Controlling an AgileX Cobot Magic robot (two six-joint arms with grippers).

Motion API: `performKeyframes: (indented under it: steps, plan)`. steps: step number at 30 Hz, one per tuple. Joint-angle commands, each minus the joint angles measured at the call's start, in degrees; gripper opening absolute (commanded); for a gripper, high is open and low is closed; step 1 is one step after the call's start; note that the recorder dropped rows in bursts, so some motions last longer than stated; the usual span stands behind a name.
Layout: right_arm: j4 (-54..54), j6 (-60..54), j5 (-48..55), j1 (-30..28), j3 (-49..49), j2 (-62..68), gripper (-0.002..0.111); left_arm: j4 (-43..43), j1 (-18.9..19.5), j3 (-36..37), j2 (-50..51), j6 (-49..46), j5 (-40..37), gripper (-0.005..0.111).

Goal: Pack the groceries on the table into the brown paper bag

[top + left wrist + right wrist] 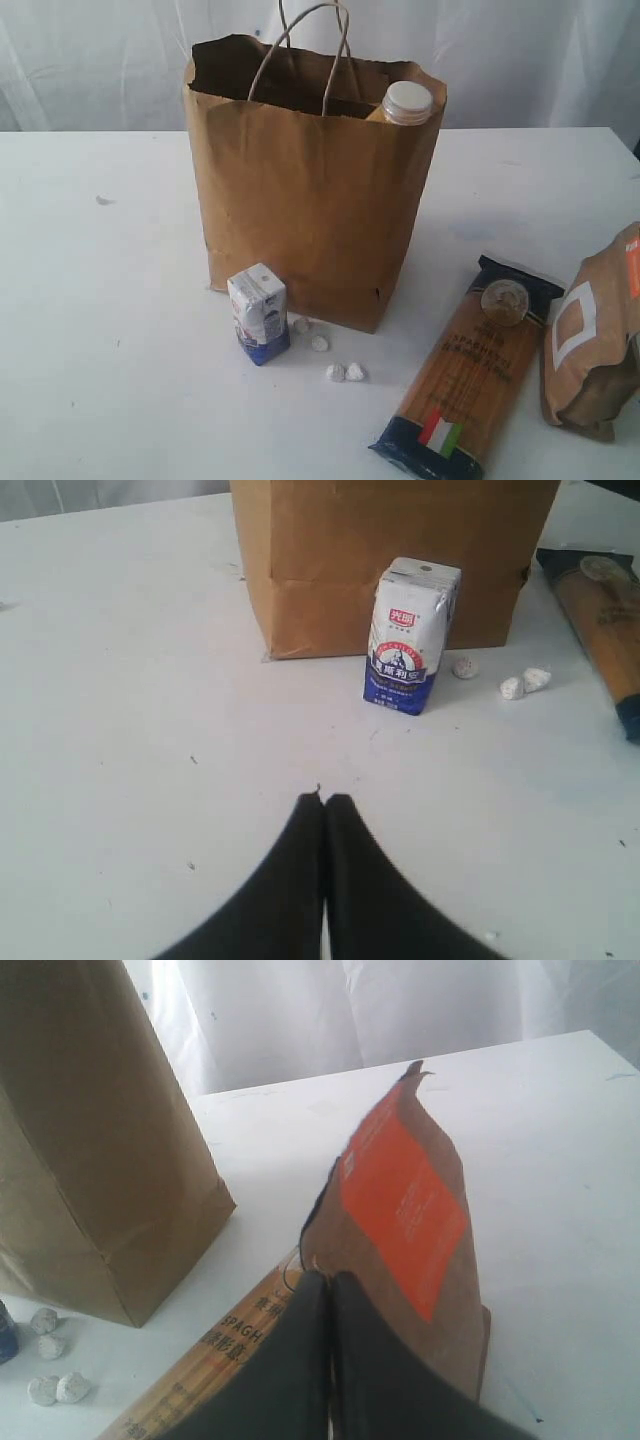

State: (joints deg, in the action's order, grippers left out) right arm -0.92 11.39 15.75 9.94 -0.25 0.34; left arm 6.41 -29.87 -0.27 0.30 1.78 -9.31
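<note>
The brown paper bag [310, 190] stands upright on the table [100, 330], and a white-capped bottle [407, 102] pokes out of its top. A small white-blue carton [259, 312] stands against the bag's front. To the right lie the dark-blue spaghetti pack [470, 370] and the brown pouch [592, 335]. My left gripper [325, 798] is shut and empty, low over bare table, short of the carton [410, 635]. My right gripper [325, 1275] is shut and empty, its tips just before the pouch [400, 1200] and above the spaghetti pack [210, 1360]. Neither gripper shows in the exterior view.
Small white pebble-like bits [345, 372] lie between the carton and the spaghetti pack, seen too in the left wrist view [525, 682]. White curtains hang behind the table. Bare tabletop stretches left of the bag.
</note>
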Motion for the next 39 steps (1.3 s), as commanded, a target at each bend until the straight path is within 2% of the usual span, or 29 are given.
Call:
performKeyframes:
  steps: [1,39]
  plan:
    - [-0.10,-0.11,-0.71,-0.26,0.25,-0.34,0.000,0.19,0.03,0.27,-0.30,-0.33,-0.71,0.000]
    - [-0.10,-0.11,-0.72,-0.26,0.25,-0.34,0.000,-0.97,0.03,0.27,-0.30,-0.33,-0.70,0.000]
